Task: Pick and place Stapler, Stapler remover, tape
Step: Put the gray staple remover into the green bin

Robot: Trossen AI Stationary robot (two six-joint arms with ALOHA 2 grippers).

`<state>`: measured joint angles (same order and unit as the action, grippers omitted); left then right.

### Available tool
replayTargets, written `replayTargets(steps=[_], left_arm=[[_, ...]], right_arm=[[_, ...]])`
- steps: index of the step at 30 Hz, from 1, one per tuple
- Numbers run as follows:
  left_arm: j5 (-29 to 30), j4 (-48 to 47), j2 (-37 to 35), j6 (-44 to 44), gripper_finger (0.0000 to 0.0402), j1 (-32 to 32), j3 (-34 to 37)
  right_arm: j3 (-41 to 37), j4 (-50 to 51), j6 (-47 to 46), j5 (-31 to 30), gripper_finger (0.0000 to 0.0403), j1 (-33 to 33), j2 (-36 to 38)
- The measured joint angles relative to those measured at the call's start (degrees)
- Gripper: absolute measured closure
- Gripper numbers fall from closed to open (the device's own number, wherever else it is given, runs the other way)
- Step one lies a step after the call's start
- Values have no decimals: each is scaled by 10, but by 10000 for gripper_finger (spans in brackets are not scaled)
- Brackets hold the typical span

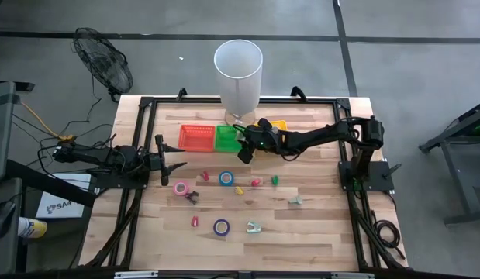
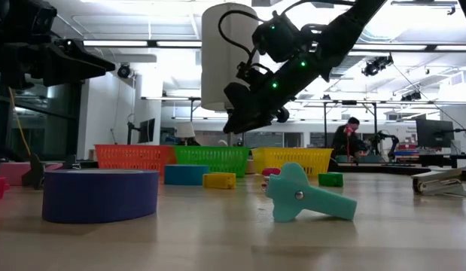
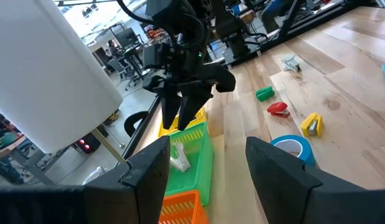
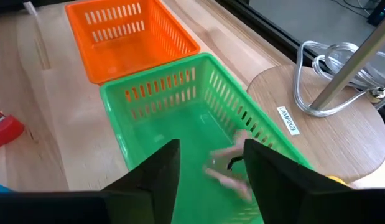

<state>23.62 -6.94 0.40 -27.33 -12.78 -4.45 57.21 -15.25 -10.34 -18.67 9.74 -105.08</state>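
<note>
The right gripper (image 1: 245, 147) is hanging over the green basket (image 1: 226, 137) with its fingers (image 4: 156, 177) standing apart, and a pale, blurred item, seemingly a staple remover (image 4: 229, 169), is lying loose in the basket below them; the left wrist view is showing the same pale piece (image 3: 178, 157) against the basket's wall. Judged from this, the drop is happening, so the sound way on is keeping the fingers spread and lifting straight up until they are clear of the rim, since the orange basket (image 1: 195, 136) is standing just beside on one side, the yellow basket (image 1: 279, 124) on the other, and the tall white cylinder (image 1: 238, 74) close behind, all easy to clip with a sideways swing. The left gripper (image 1: 177, 161) is waiting over the table's left part, fingers (image 3: 145, 171) apart and empty. Further out on the wooden table (image 1: 317, 232), the tape is lying spread about: a pink roll (image 1: 181, 187), a blue roll (image 1: 226, 177) and a purple roll (image 1: 221, 226). Small staplers in red (image 1: 195, 222), yellow (image 1: 239, 189) and green (image 1: 275, 180), plus a teal staple remover (image 1: 254, 227), are lying well apart between them, awaiting sorting.
</note>
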Motion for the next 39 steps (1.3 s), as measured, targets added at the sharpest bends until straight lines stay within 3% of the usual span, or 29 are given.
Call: replayTargets(steps=[8, 24, 30, 39], left_arm=[[1, 0, 0, 0, 195, 0, 0], [0, 0, 0, 0, 195, 0, 0], [-1, 0, 0, 0, 195, 0, 0], [-1, 0, 0, 0, 195, 0, 0]], right_arm=[[1, 47, 3, 8, 213, 0, 41], [1, 485, -48, 80, 231, -52, 241], [1, 576, -47, 145, 235, -94, 257], [1, 624, -46, 146, 202, -167, 239]])
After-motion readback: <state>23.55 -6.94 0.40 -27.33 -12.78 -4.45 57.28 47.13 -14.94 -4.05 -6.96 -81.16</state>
